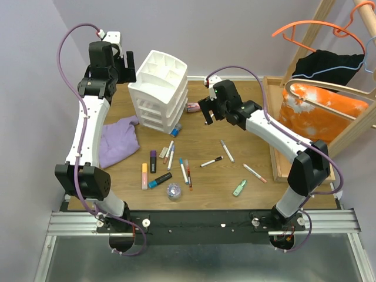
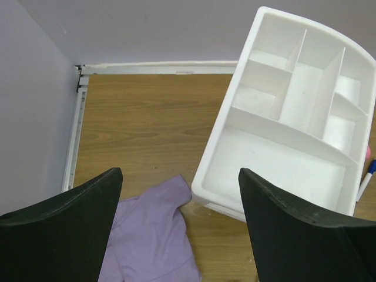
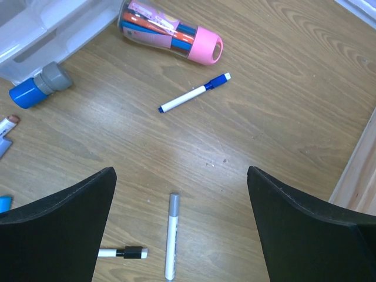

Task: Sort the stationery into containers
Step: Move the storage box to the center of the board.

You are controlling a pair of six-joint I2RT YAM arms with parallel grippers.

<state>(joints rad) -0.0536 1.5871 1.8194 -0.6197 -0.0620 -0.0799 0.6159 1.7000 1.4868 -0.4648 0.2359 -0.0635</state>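
The left hand [image 2: 179,176] is hanging wide open beside the white organiser [image 2: 294,111]; the right hand [image 3: 179,176] is gaping wide too; pens and markers [image 1: 227,150] are lying scattered on the surface [image 1: 258,135] before the organiser.

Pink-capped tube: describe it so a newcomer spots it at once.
Find the white desk organiser at the back of the table. At its base, on the right arm's side, lies a clear tube of coloured pens. Only it has a fat pink cap.

Pale lilac walls [image 1: 235,35] meet behind a wooden table [image 1: 194,138]; a wooden clothes rack [image 1: 302,46] stands at its right edge.
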